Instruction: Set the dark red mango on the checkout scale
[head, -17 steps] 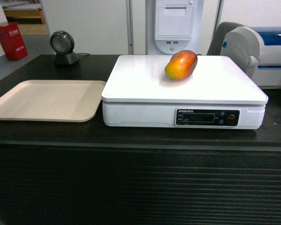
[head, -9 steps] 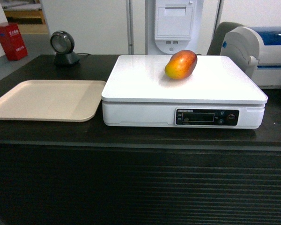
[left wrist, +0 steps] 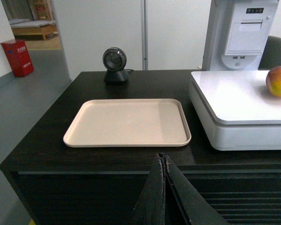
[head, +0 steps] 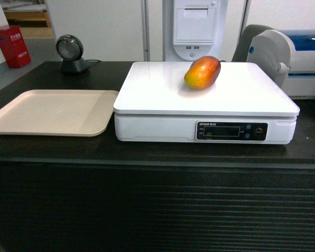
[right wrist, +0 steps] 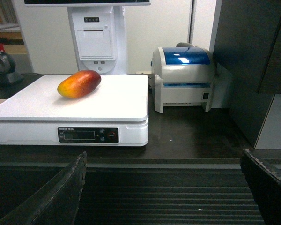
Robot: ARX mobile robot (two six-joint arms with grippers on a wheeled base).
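Observation:
The red-and-yellow mango [head: 202,72] lies on its side on the white platform of the scale [head: 163,94], toward the back right; it shows too as the mango [right wrist: 79,84] and the mango [left wrist: 279,81]. The scale [right wrist: 84,105] stands on the black checkout [head: 52,149] counter. My left gripper [left wrist: 162,157] is shut with nothing in it, low in front of the counter's ribbed panel. My right gripper [right wrist: 164,157] is open and empty, also in front of the counter, well below the mango. Neither gripper shows in the head view.
A beige tray [head: 52,111] lies left of the scale. A round black scanner [head: 71,52] stands at the back left. A white-and-blue printer [head: 296,58] sits right of the scale, a white terminal [head: 195,29] behind it. A dark cabinet [right wrist: 253,65] rises at the right.

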